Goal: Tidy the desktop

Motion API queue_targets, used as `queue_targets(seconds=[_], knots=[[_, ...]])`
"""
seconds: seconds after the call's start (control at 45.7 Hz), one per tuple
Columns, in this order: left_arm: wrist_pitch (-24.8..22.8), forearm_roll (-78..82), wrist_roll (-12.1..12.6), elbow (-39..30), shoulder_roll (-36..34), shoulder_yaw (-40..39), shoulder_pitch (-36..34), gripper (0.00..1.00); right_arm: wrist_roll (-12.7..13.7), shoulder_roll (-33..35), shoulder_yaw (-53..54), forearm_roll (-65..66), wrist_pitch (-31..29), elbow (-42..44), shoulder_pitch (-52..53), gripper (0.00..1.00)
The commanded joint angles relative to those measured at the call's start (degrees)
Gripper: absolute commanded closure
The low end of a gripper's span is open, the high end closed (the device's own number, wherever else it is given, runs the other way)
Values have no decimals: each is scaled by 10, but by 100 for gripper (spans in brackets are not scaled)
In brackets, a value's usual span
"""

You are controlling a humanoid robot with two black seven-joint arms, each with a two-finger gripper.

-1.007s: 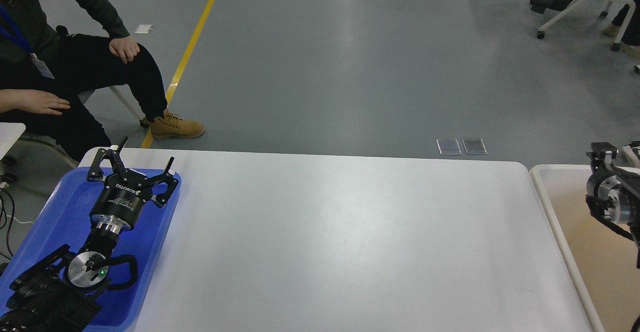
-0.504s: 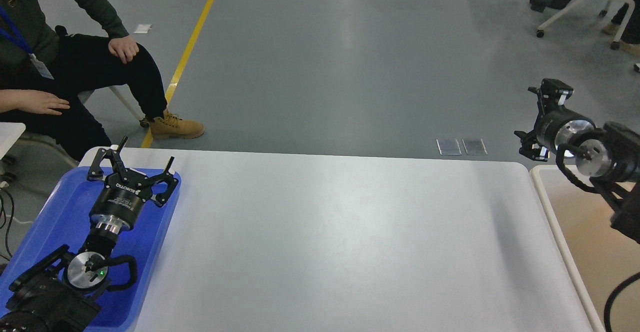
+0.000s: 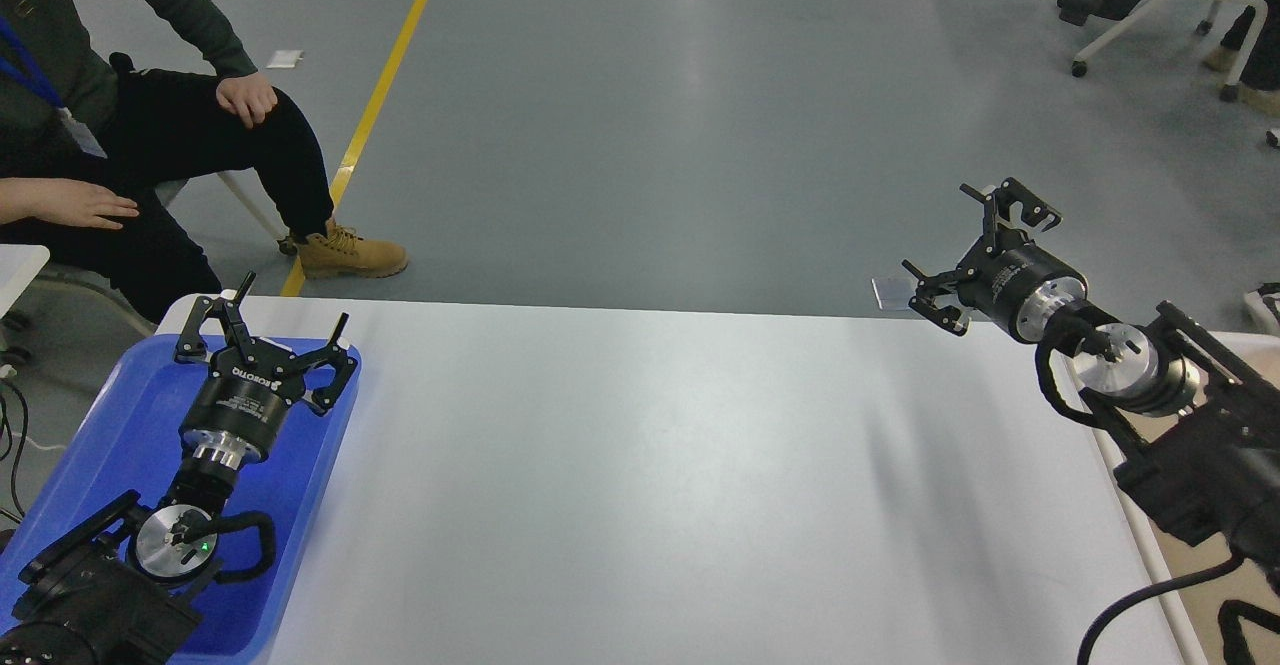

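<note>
Your risk here was mostly collision: the right gripper (image 3: 975, 250), jaws spread and empty, hung above the far right corner of the large white glossy rectangular surface (image 3: 640, 485), and a careless sweep could have clipped that edge or the off-white thick-rimmed bin (image 3: 1125, 490) beside it. Your left gripper (image 3: 262, 337) was also spread wide, holding nothing, over the blue plastic tray (image 3: 110, 415) (seated person close by). The surface filled mid-frame, smooth and bare.
</note>
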State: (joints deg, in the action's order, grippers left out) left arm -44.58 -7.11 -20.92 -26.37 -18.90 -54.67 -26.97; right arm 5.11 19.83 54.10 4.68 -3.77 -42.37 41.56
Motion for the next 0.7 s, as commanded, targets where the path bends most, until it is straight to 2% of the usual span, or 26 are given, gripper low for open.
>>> queue_targets(seconds=[0.0,0.307,0.547,0.679], knots=[[0,0,0,0,0,0,0,1,0,-45,57,-1,-28,2,-40,0],[0,0,0,0,0,0,1,1,0,-47,53,-85,-41,19,-46,0],[0,0,0,0,0,0,0,1,0,-54,54,-88,-97,40,-78,0],[0,0,0,0,0,0,0,1,0,-54,50,-87,-103,46,-80,0]])
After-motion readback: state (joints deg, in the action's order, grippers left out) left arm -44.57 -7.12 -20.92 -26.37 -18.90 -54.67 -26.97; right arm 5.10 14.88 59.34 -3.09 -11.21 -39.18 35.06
